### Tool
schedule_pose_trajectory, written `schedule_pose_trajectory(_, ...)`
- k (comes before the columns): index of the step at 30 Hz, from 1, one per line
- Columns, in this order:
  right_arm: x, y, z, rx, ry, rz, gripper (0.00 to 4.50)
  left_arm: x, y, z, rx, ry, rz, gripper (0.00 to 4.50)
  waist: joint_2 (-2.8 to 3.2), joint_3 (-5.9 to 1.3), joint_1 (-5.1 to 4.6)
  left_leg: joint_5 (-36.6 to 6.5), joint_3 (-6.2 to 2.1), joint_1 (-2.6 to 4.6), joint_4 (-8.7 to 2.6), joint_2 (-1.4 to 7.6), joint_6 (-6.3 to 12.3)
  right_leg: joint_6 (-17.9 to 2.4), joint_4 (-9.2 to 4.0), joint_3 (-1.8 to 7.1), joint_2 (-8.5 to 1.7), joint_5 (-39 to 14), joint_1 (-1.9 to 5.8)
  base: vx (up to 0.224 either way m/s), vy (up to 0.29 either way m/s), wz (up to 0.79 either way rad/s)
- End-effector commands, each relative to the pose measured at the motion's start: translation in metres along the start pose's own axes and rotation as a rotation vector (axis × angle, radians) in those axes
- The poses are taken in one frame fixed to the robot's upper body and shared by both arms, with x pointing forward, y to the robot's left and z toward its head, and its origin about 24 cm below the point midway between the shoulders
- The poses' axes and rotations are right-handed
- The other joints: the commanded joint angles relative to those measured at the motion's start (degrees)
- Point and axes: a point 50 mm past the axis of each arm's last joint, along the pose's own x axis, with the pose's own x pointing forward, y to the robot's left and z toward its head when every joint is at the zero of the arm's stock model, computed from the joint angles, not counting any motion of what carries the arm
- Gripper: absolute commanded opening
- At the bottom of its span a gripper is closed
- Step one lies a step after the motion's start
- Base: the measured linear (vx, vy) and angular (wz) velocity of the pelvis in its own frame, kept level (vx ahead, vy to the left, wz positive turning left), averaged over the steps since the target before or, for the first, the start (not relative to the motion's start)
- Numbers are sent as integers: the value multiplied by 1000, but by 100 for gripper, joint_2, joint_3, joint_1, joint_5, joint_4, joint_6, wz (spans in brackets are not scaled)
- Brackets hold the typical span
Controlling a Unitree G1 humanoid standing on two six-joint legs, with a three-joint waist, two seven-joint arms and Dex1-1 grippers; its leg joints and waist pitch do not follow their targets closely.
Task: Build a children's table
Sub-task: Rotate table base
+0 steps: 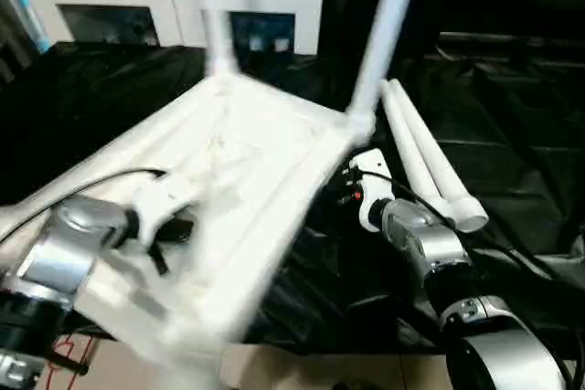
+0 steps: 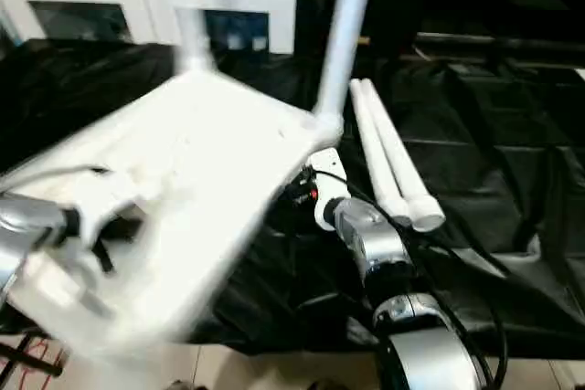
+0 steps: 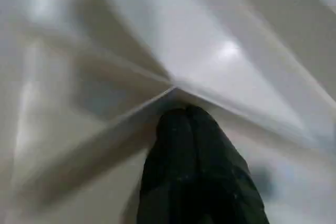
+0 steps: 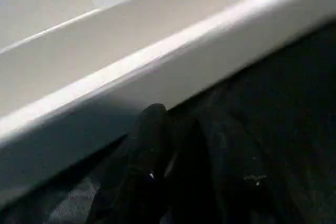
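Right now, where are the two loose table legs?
In the left eye view the two loose legs lie side by side on the black sheet, right of the upturned tabletop, just beyond the right gripper.

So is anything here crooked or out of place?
Yes. The tabletop lies underside up and tilted, its far corners raised. Two legs stand in those corners, and the right leg leans off to the right. Two more loose legs lie side by side on the black sheet.
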Motion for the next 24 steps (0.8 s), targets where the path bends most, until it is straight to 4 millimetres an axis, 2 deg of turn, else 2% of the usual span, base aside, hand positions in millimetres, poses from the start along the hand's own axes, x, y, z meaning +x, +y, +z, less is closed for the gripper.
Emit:
schedule_pose_trajectory(1,7,12,11,-28,-30,55,83,5,-10,16,55,-68,-100,0,55,-399,12,-1240,-47,117,-401,95,-41,-1391,-291,237,-238,-910,308,0,0,0)
schedule_pose_trajectory(4,8,14,13,-33,-32,71,44,11,-16,27,70,-111,-168,0,45,-380,-3,-1353,-41,124,-401,95,-38,-1353,-314,246,-233,-1134,295,0,0,0)
schedule_pose_trajectory(5,9,17,13,-37,-33,83,44,20,-18,37,97,-147,-186,0,43,-374,-7,-1455,-45,132,-406,95,-62,-1307,-331,249,-233,-1317,290,0,0,0)
schedule_pose_trajectory(7,9,18,14,-38,-33,87,16,25,-17,42,114,-160,-175,0,32,-363,8,-1599,-44,159,-404,90,-104,-1217,-371,255,-229,-1605,271,0,0,0)
schedule_pose_trajectory(8,9,18,14,-39,-33,90,16,28,-15,44,125,-164,-161,0,28,-351,9,-1658,-42,158,-410,87,-120,-1159,-396,258,-226,-1741,260,0,0,0)
schedule_pose_trajectory(10,10,19,13,-41,-33,92,6,35,-7,47,148,-156,-86,0,19,-361,11,-1742,-57,165,-412,87,-155,-1053,-407,253,-225,-1910,266,0,0,0)
schedule_pose_trajectory(12,10,19,14,-45,-34,90,6,39,3,48,163,-139,-7,0,7,-357,1,-1716,-65,140,-418,77,-154,-988,-416,247,-215,-1939,273,0,0,0)
schedule_pose_trajectory(13,9,17,15,-48,-41,79,6,43,21,47,174,-86,137,0,28,-352,-4,-1815,-64,157,-409,57,-160,-895,-443,242,-188,-2051,252,0,0,0)
schedule_pose_trajectory(14,9,17,16,-48,-44,74,6,43,27,46,178,-69,174,0,25,-373,9,-1835,-78,172,-400,57,-176,-830,-440,241,-218,-2131,265,0,0,0)
schedule_pose_trajectory(15,7,14,17,-47,-53,64,6,43,35,43,197,-27,230,0,4,-363,-12,-1816,-95,118,-414,58,-183,-791,-441,229,-224,-2219,295,0,0,0)
schedule_pose_trajectory(16,7,14,17,-47,-53,64,6,43,35,43,197,-27,230,0,-3,-367,-18,-1807,-102,106,-413,48,-184,-748,-447,220,-222,-2297,304,0,0,0)
schedule_pose_trajectory(18,6,11,19,-50,-61,53,6,42,42,41,198,-5,282,0,10,-376,-45,-1752,-120,91,-414,62,-182,-772,-437,211,-238,-2274,307,0,0,0)
schedule_pose_trajectory(19,6,11,19,-50,-61,53,6,42,42,41,198,-5,282,0,8,-381,-43,-1808,-106,137,-394,65,-166,-831,-449,217,-231,-2234,266,0,0,0)
schedule_pose_trajectory(20,4,9,21,-48,-70,45,6,41,46,41,195,1,326,0,14,-387,-45,-1745,-107,131,-392,73,-143,-932,-429,222,-238,-2085,275,0,0,0)
schedule_pose_trajectory(21,2,6,24,-47,-82,36,6,41,52,41,201,13,382,0,36,-386,-47,-1721,-101,128,-389,66,-132,-961,-424,221,-219,-2005,272,0,0,0)
schedule_pose_trajectory(24,-1,2,28,-49,-100,19,6,40,61,41,191,14,477,0,40,-408,-24,-1577,-94,126,-384,71,-88,-1064,-377,218,-201,-1511,295,0,0,0)
